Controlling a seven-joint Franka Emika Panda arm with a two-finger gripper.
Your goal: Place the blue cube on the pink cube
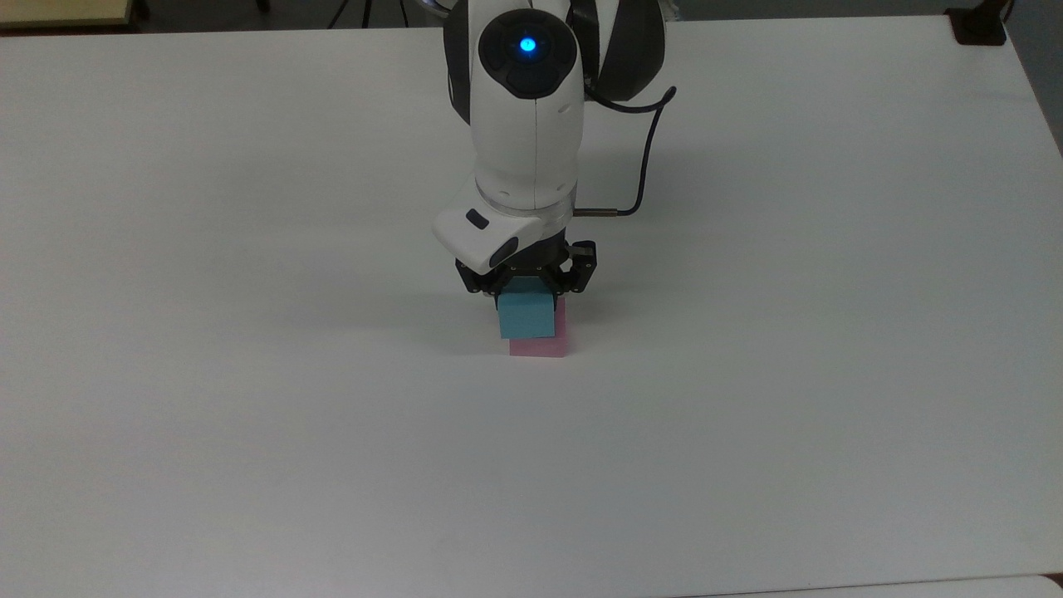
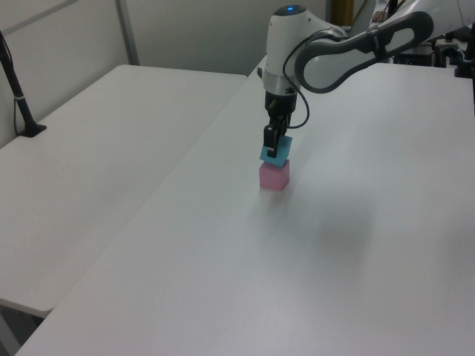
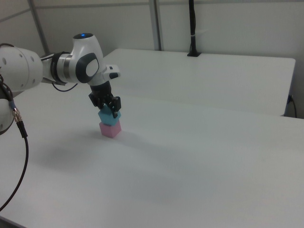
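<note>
A: Starting from the top view: what is the gripper doing?

B: It is pinching the blue cube between its closed fingers, pointing straight down. The cube is hanging right over the pink cube, which is showing as a thin pink strip below it and along the top view's right edge. So the blue cube is sitting slightly toward the top view's left of the pink one.

A: And the left view?

B: There the gripper is gripping the blue cube directly above the pink cube. The two are looking very close or touching; I cannot tell which. The blue one is appearing a little twisted against the pink one.

A: The right view?

B: Same stack: gripper, blue cube, pink cube underneath. I'd judge the coming move is a short straight drop, then letting go.

A: The surroundings?

B: A plain white table, with a second white table beside it and a black post standing at the back.
</note>
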